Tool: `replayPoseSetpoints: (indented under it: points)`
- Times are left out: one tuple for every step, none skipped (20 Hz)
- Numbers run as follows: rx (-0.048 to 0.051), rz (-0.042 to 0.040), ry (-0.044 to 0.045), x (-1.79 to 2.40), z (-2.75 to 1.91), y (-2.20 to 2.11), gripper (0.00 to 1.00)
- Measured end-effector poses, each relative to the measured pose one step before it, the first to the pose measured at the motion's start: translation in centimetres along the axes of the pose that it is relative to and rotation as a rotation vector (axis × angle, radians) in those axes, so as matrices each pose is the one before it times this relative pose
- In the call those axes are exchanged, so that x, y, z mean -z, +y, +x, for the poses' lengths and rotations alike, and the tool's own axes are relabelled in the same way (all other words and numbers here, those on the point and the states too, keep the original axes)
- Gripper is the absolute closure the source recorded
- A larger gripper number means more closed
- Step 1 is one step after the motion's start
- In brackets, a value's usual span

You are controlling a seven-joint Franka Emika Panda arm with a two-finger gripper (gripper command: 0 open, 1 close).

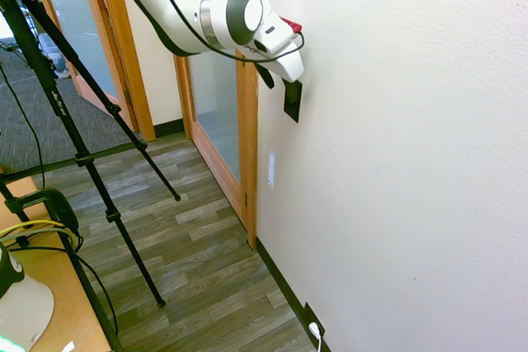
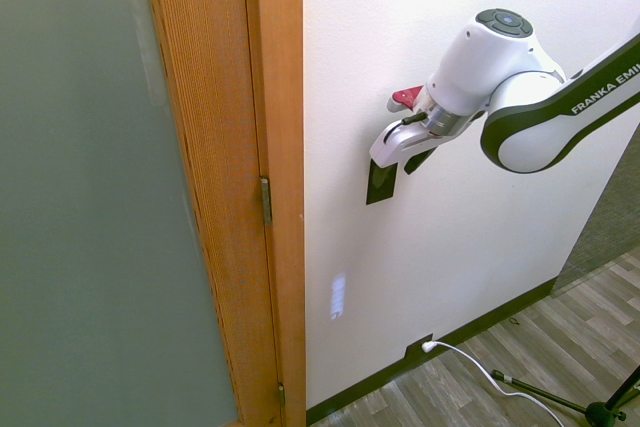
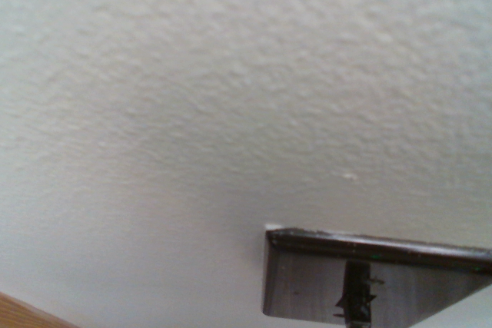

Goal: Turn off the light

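Note:
The light switch is a small black upright plate on the white wall, just right of the wooden door frame. It also shows in the second exterior view, and close up and glossy in the wrist view. My gripper is pressed up to the wall at the plate's top edge, with the white hand covering the plate's upper part. No lamp is in view.
A wooden door frame with frosted glass stands right next to the switch. Low on the wall at the baseboard is a black outlet plate with a white plug and cable. Grey plank floor lies below.

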State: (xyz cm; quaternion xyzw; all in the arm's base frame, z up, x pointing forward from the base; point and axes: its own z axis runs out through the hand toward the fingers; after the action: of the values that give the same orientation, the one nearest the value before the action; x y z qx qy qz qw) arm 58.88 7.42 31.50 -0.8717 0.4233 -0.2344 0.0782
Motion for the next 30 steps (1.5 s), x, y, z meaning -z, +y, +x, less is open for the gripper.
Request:
replayPoseSetpoints:
  points:
    - [-0.00006, 0.00046, 0.00098, 0.0, 0.066, -0.106, 1.0]
    - [0.00039, -0.00107, 0.00005, -0.061, 0.024, -0.095, 1.0]
    - [0.00075, -0.00082, -0.00104, -0.134, -0.031, -0.101, 1.0]
    - [-0.00039, -0.00055, -0.00179, -0.212, -0.034, -0.096, 1.0]
    - [-0.00125, -0.0007, -0.00251, -0.303, -0.028, -0.118, 1.0]
    - [-0.0001, -0.00125, -0.00258, -0.434, -0.025, -0.124, 1.0]
    - [-0.00033, -0.00057, -0.00148, -0.454, 0.045, -0.142, 1.0]
    - [-0.0004, -0.00177, -0.00201, -0.46, 0.024, -0.101, 1.0]
    - [-0.00009, -0.00313, -0.0025, -0.319, -0.068, 0.052, 1.0]
    - [-0.0018, 0.00052, -0.00044, -0.127, 0.008, 0.026, 1.0]
    - [-0.00401, 0.00001, 0.00049, -0.025, 0.045, 0.036, 1.0]
    - [-0.00379, -0.00068, 0.00086, -0.012, 0.075, 0.048, 1.0]
    - [-0.0035, 0.00021, 0.00101, -0.004, 0.077, 0.039, 1.0]
    - [-0.00381, -0.00047, 0.00071, -0.009, 0.06, 0.038, 1.0]
    - [-0.00325, -0.00058, 0.00084, -0.011, 0.064, 0.042, 1.0]
    - [-0.00204, -0.00047, 0.00067, -0.008, 0.057, 0.035, 1.0]
    - [-0.00221, -0.00057, 0.00074, -0.009, 0.052, 0.034, 1.0]
    - [-0.00273, -0.00095, 0.00135, -0.011, 0.079, 0.052, 1.0]
    - [-0.00359, -0.00135, 0.00189, -0.011, 0.083, 0.059, 1.0]
    - [-0.00225, -0.00179, 0.0025, 0.004, 0.071, 0.05, 1.0]
    - [-0.00069, 0.00062, 0.00125, 0.046, -0.112, -0.073, 1.0]
    - [-0.0031, -0.00185, 0.00266, 0.016, -0.055, -0.015, 1.0]
    - [-0.00275, -0.00119, 0.00192, -0.001, -0.017, -0.003, 1.0]
    - [-0.00103, -0.00086, 0.00048, 0.009, -0.039, -0.04, 1.0]
    - [-0.00113, -0.00154, 0.00061, -0.007, -0.001, -0.023, 1.0]
    - [0.00056, -0.00264, 0.00035, -0.011, -0.001, -0.058, 1.0]
    - [0.00095, -0.00216, 0.00026, -0.019, -0.022, -0.055, 1.0]
    - [0.00112, -0.00212, -0.00023, -0.049, -0.041, -0.04, 1.0]
    - [0.00066, -0.00311, -0.00012, -0.069, -0.009, -0.037, 1.0]
    - [0.00087, -0.00354, -0.00017, -0.05, -0.02, -0.038, 1.0]
